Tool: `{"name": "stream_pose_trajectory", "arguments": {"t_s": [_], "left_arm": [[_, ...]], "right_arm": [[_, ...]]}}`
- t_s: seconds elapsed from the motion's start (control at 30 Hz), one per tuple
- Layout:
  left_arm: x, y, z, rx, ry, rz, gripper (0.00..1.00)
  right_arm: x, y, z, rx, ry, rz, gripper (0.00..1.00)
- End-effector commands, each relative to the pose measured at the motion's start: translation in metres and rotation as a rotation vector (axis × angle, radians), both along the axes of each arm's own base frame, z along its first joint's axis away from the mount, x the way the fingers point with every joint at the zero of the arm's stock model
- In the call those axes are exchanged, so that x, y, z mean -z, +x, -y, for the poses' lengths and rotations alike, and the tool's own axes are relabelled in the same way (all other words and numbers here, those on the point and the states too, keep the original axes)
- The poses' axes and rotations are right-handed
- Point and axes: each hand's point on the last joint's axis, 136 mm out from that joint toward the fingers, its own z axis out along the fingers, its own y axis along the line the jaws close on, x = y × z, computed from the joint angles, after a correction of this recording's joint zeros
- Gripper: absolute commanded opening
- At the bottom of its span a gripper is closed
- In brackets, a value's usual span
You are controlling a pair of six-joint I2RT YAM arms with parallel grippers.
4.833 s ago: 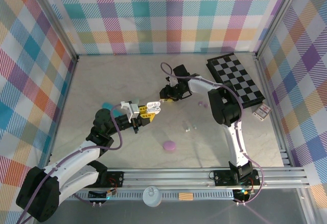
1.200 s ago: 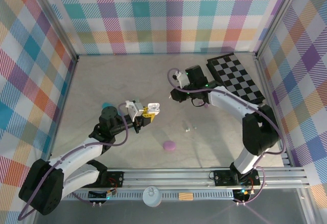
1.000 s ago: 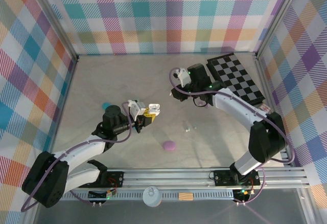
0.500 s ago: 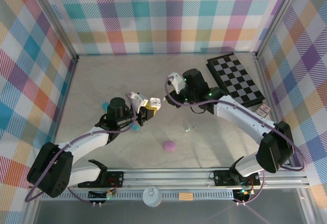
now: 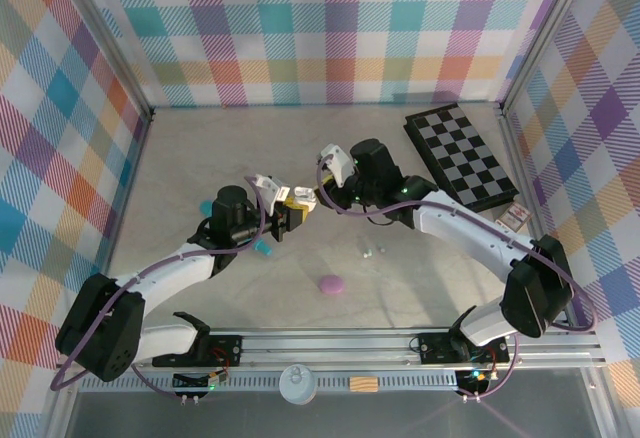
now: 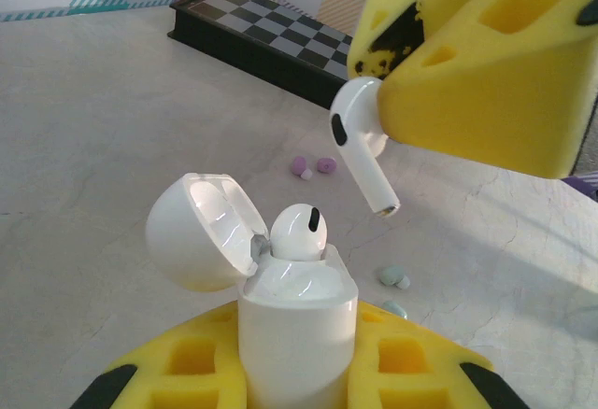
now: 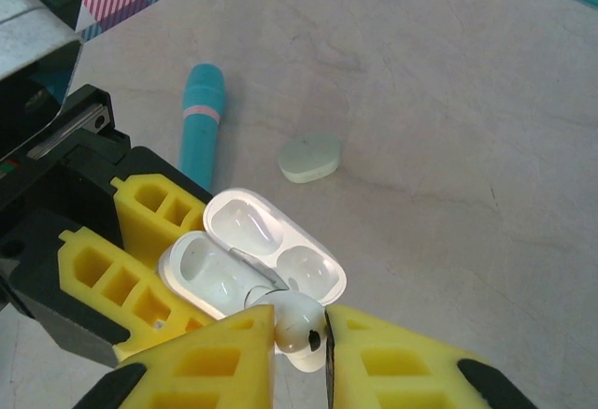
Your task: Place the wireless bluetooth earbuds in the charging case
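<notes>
My left gripper (image 6: 297, 376) is shut on a white charging case (image 6: 297, 325) and holds it upright with its lid (image 6: 198, 233) swung open. One white earbud (image 6: 299, 232) sits in the case. My right gripper (image 7: 299, 339) is shut on a second white earbud (image 7: 301, 323) just above and beside the open case (image 7: 245, 258), stem pointing down at it (image 6: 360, 143). In the top view the two grippers meet at mid-table, left (image 5: 290, 210) and right (image 5: 318, 196). Pale mint earbuds (image 6: 394, 275) and purple earbuds (image 6: 313, 164) lie loose on the table.
A teal cylinder (image 7: 201, 119) and a pale mint case (image 7: 310, 157) lie on the table under the grippers. A purple case (image 5: 331, 285) sits nearer the front. A chessboard (image 5: 460, 153) and a small box (image 5: 513, 220) are at the right.
My right arm rose from low over the table, carrying the white earbud to the open case. The left gripper shifted slightly, still holding the case.
</notes>
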Motion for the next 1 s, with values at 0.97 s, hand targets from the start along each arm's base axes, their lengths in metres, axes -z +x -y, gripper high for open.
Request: {"name": "stream_pose_trajectory", "arguments": {"t_s": [0.97], "left_arm": [[-0.002,-0.004,-0.040,-0.140,0.085,0.076,0.00]], "right_arm": [[0.161,-0.041,0.082,0.322,-0.179,-0.391,0.21]]}}
